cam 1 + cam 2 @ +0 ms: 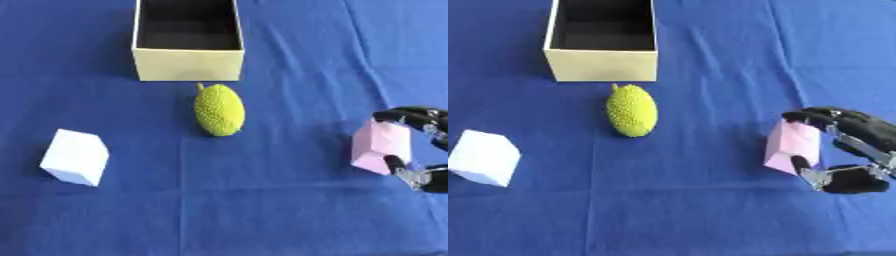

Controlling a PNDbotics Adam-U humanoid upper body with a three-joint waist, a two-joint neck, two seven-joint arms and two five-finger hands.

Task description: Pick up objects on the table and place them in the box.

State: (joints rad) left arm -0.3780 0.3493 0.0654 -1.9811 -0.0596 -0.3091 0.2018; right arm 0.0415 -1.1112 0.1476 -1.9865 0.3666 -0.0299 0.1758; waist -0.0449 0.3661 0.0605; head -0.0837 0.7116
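Fruit [632, 111] lies lengthwise, stem toward box [601, 65].

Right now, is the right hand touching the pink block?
Touching. The right eye view shows the right hand wrapped round the pink block: fingers curl over its top edge and the thumb presses against its lower corner, no gap visible.

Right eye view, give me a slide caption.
Right hand curls around a pale pink block on blue cloth; bumpy green fruit lies before the open cream box.

Blue-clothed table [289, 210]: box [187, 64], bumpy green fruit [219, 109], white block [75, 157], pink block [792, 145].
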